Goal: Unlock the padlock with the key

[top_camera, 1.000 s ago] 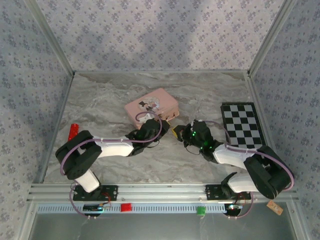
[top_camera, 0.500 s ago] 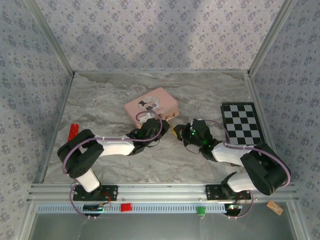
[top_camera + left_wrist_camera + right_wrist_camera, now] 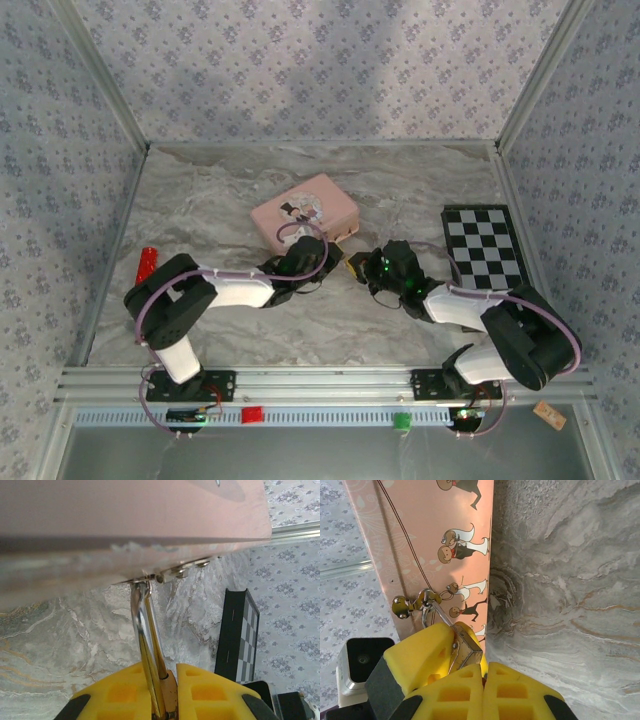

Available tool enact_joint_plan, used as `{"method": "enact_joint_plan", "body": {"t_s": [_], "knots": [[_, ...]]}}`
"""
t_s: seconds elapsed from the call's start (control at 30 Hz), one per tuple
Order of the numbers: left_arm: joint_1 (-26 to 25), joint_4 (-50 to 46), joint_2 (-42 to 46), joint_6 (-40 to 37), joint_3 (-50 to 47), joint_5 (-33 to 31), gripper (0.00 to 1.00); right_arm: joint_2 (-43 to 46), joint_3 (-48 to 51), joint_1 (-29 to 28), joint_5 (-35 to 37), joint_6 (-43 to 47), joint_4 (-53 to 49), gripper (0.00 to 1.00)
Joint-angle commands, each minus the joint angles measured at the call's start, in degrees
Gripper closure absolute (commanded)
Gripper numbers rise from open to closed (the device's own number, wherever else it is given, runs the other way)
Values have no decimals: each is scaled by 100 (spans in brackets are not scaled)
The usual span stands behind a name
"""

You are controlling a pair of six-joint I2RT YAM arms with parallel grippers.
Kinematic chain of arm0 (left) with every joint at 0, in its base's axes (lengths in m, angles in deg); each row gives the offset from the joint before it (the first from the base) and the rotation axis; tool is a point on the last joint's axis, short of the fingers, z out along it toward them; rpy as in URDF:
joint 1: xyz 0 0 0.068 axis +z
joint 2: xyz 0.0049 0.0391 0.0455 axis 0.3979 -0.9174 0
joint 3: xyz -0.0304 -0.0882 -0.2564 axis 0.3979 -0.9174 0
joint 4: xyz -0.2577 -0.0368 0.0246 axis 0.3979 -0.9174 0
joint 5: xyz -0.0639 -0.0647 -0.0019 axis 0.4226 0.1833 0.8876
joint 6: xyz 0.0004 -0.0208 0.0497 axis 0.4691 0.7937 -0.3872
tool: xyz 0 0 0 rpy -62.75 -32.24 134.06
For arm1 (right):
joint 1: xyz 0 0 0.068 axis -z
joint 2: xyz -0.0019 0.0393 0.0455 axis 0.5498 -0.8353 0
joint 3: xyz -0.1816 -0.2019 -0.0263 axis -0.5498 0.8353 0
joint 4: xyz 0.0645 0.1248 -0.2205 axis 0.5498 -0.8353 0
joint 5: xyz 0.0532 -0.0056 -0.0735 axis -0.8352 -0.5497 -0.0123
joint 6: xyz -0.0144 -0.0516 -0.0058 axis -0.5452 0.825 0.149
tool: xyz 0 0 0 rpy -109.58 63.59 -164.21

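Observation:
The padlock (image 3: 467,647) is a tiny brass block whose thin silvery shackle (image 3: 145,630) is hooked through the hasp (image 3: 402,605) on the side of the pink cartoon-printed tin (image 3: 305,210). My left gripper (image 3: 170,692) is shut on the padlock body, with the shackle rising straight up to the tin's edge. My right gripper (image 3: 485,672) is shut, its yellow tips against the padlock's bottom end. Of the key, a dark sliver (image 3: 484,678) shows between the right pads; the rest is hidden. In the top view both grippers meet just right of the tin's near corner.
A black-and-white checkerboard mat (image 3: 485,248) lies to the right, close behind the right arm. A small red object (image 3: 147,262) sits near the left wall. Patterned walls enclose the marble table (image 3: 200,200) on three sides.
The left arm's elbow has swung a little to the right and the tin has shifted slightly. Both grippers keep their hold at the padlock.

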Motion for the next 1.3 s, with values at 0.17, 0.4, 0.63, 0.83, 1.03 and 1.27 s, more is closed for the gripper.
{"method": "enact_joint_plan", "body": {"t_s": [0.17,0.4,0.63,0.83,1.03,1.27], "knots": [[-290,-15,14,-269,302,1167,100,-151,-202,229,-80,-133,1383,100],[-249,459,-344,-7,234,1132,100,-1,-482,-130,71,18,953,100],[-325,615,-328,54,226,1219,100,-632,-269,258,-113,-351,2025,100],[-424,671,-309,103,266,1233,100,-680,-487,306,-183,-332,2131,100],[-410,1564,-549,503,157,1308,100,-668,-501,287,-143,-294,2027,100],[-195,688,233,92,-46,629,100,-194,-313,563,-198,247,871,85]]}}
